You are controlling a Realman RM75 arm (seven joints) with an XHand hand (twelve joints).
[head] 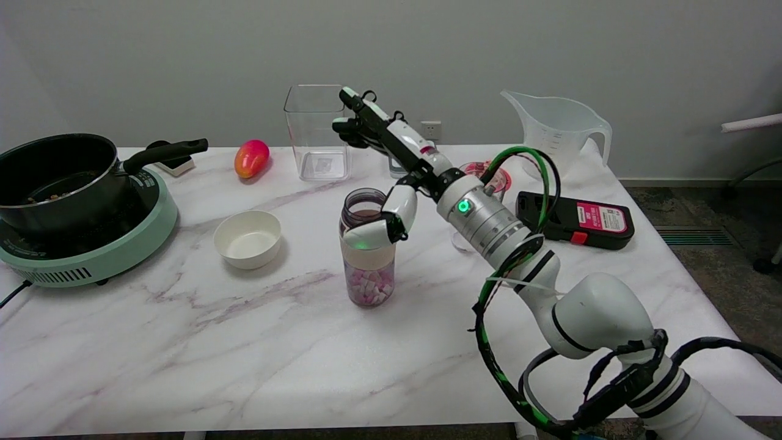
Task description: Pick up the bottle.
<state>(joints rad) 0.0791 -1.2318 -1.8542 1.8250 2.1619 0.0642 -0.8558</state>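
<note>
Bottle (367, 256) stands upright mid-tabletop (183, 342), long axis vertical. My right hand (391, 177) is at its right; thumb wraps the neck front, other fingers (360, 116) splayed up behind, not closed. I need them curled in.

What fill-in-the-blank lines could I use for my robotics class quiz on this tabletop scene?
1. The right hand reaches toward the ____, which stands upright without a lid.
2. The bottle holds pink and white pieces in its ____ part.
3. The white bowl sits between the bottle and the ____ holding a black pot.

Missing words: bottle; lower; green cooker
</note>
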